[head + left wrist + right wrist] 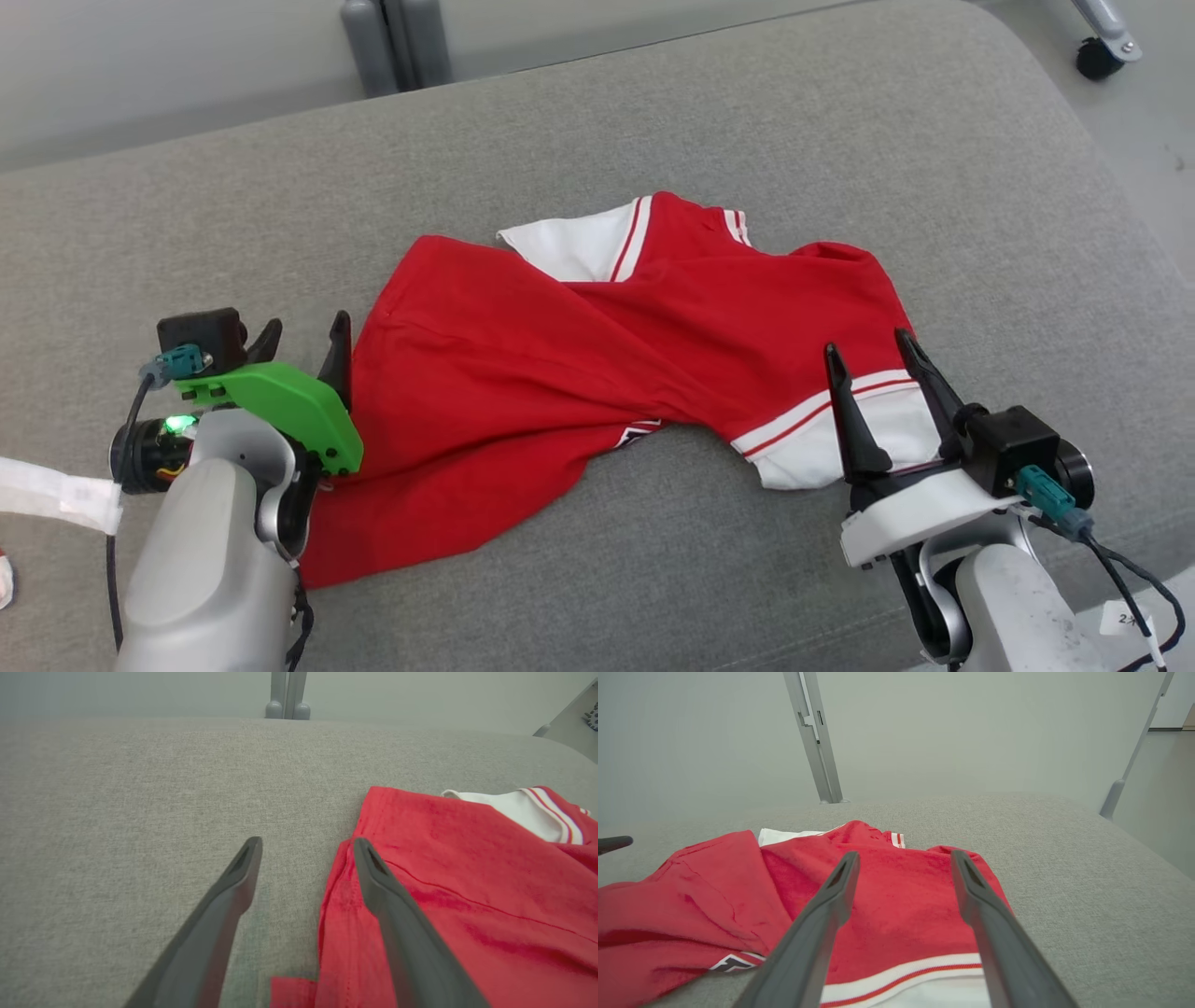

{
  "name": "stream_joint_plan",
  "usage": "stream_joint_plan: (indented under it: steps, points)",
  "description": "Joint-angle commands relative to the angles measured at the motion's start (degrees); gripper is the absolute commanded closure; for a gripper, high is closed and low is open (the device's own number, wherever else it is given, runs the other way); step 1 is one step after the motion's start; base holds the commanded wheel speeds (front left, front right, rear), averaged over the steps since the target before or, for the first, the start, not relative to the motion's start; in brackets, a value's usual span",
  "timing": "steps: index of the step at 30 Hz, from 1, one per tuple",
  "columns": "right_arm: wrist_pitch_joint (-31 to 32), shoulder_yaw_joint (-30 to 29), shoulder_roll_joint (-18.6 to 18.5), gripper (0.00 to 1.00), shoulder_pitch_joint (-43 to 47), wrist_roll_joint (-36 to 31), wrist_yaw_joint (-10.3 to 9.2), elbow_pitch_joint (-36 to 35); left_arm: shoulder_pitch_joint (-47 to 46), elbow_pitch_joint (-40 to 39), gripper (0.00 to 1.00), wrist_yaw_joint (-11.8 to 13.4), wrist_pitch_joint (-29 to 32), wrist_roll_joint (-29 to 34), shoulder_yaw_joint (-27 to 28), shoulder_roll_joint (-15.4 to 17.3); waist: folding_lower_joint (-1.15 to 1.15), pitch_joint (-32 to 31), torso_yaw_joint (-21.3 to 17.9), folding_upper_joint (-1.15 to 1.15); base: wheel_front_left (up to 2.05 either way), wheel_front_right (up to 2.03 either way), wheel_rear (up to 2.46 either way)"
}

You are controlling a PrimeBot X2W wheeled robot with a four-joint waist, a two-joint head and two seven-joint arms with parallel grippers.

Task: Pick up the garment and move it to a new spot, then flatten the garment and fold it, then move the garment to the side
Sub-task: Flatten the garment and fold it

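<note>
Now, in the head view, find the crumpled red knit shirt with white, red-striped sleeves (523, 373) lying twisted across the middle of the broad grey woven cushion (653, 121). Note the left gripper (306, 338) just beside the shirt's left hem edge and the right gripper (868, 347) over the white sleeve band (812, 457) at the other end, both spread fully wide, both holding nothing. Treat the step, most likely, as taking hold at both ends for the lift to a new spot. Turning to the left wrist view, see the left gripper (307, 841) straddling the hem edge, one finger over bare cushion (117, 812), the other over the shirt (467, 868). Lower straight down and close on the folded edge, gathering more than one layer so as not to peel a single ply loose. In the right wrist view, see the right gripper (906, 854) aimed over the red body just above the white sleeve band (901, 975), with the rest of the shirt (714, 891) bunched away to the left. Pinch near the band seam, probably the thicker and less slippery place. Raise both ends together and evenly; otherwise expect some drag or tightening at the twist in the middle. Avoid digging the fingertips into the soft cushion.
</note>
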Motion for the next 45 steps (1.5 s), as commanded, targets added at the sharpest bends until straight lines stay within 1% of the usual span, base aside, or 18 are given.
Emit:
stream_joint_plan:
  steps: [1, 3, 6, 17, 18, 19, 20, 21, 22, 23, 24, 27, 31, 35, 37, 41, 45]
  points:
    - [-0.49, 0.31, -0.05, 0.00, -0.95, 0.45, -0.08, 0.25, -1.52, 0.92, 0.00, -0.19, 0.05, -0.39, -0.16, 0.93, 0.00, 2.93, -3.25, 0.00, 0.00, 0.00, 0.00]
    - [-0.64, 0.62, -0.06, 0.00, -1.26, 1.00, -0.08, 0.81, -3.39, 3.35, 0.00, -0.41, 0.45, -0.26, -0.75, 1.17, 0.00, 3.57, -4.35, 0.00, 0.00, 0.00, 0.00]
    - [-0.80, 0.40, -0.04, 0.00, -1.50, 1.25, -0.08, 1.16, -4.67, 5.16, 0.00, -0.41, 0.59, -0.18, -1.22, 1.31, 0.00, 3.81, -4.91, 0.00, 0.00, 0.00, 0.00]
    - [-0.98, 0.87, -0.04, 0.00, -1.88, 1.66, -0.08, 1.73, -6.15, 8.39, 0.00, -0.96, 0.08, -1.12, -2.85, 1.10, 0.00, 3.70, -5.39, 0.00, 0.00, 0.00, 0.00]
    - [-0.99, 0.97, -0.05, 0.00, -1.91, 1.69, -0.08, 1.82, -6.23, 8.67, 0.29, -0.96, 0.33, -1.20, -3.01, 1.14, 0.00, 3.68, -5.38, 0.00, 0.00, 0.00, 0.00]
    - [-0.99, 1.04, -0.05, 0.00, -1.89, 1.77, -0.08, 1.84, -6.34, 8.87, 0.44, -0.97, 0.46, -1.31, -3.15, 1.21, 0.00, 3.66, -5.39, 0.00, 0.00, 0.00, 0.00]
    - [-1.00, 1.11, -0.05, 0.00, -1.85, 1.86, -0.08, 1.84, -6.41, 9.13, 0.58, -1.05, 0.69, -1.56, -3.33, 1.26, 0.00, 3.63, -5.42, 0.00, 0.00, 0.00, 0.00]
    - [-1.00, 1.16, -0.05, 0.00, -1.84, 1.89, -0.08, 1.81, -6.39, 9.39, 0.64, -1.06, 1.06, -1.79, -3.51, 1.28, 0.00, 3.61, -5.47, 0.00, 0.00, 0.00, 0.00]
    - [-1.01, 1.21, -0.05, 0.00, -1.84, 1.94, -0.08, 1.79, -6.41, 9.59, 0.74, -1.02, 1.35, -1.96, -3.74, 1.28, 0.00, 3.58, -5.53, 0.00, 0.00, 0.00, 0.00]
    - [-1.01, 1.25, -0.05, 0.00, -1.90, 1.99, -0.08, 1.79, -6.42, 9.80, 0.93, -1.09, 1.65, -2.16, -3.91, 1.31, 0.00, 3.56, -5.60, 0.00, 0.00, 0.00, 0.00]
    - [-1.01, 1.26, -0.05, 0.00, -1.98, 1.98, -0.08, 1.73, -6.41, 9.93, 1.00, -1.16, 1.68, -2.31, -4.23, 1.35, 0.00, 3.54, -5.68, 0.00, 0.00, 0.00, 0.00]
    - [-1.02, 0.75, -0.06, 0.00, -1.80, 1.70, -0.08, 1.56, -6.45, 9.39, 1.00, -1.27, 0.17, -2.40, -4.80, 1.44, 0.00, 3.32, -5.55, 0.00, 0.00, 0.00, 0.00]
    - [-1.01, -0.29, -0.04, 0.00, -0.59, 0.99, -0.08, 1.50, -6.14, 7.23, 1.00, -1.40, -3.70, -3.16, -5.12, 0.73, 0.00, 2.55, -4.35, 0.00, 0.00, 0.00, 0.00]
    - [-1.02, -0.84, -0.06, 0.00, -0.08, 0.36, -0.08, 1.31, -2.76, 1.72, 1.00, -1.44, -7.06, -7.30, -4.42, -0.92, 0.00, 1.32, -2.47, 0.00, 0.00, 0.00, 0.00]
    - [-1.01, -0.99, -0.05, 0.00, 0.50, 0.04, -0.08, 1.41, -0.02, -3.49, 1.00, -1.48, -7.06, -10.05, -5.75, -1.58, 0.00, 0.60, -1.29, 0.00, 0.00, 0.00, 0.00]
    - [-0.93, -1.48, -0.07, 0.00, 1.15, -0.64, -0.08, 1.49, 8.67, -17.32, 1.00, -1.50, -4.95, -16.64, -8.02, -1.68, 0.00, -0.72, 1.44, 0.00, 0.00, 0.00, 0.00]
    - [-0.39, -1.78, -0.06, 0.00, 1.97, -1.35, -0.08, 1.36, 20.84, -31.58, 1.00, -1.19, -0.32, -22.04, -8.90, -1.22, 0.00, -1.66, 4.26, 0.00, 0.00, 0.00, 0.00]
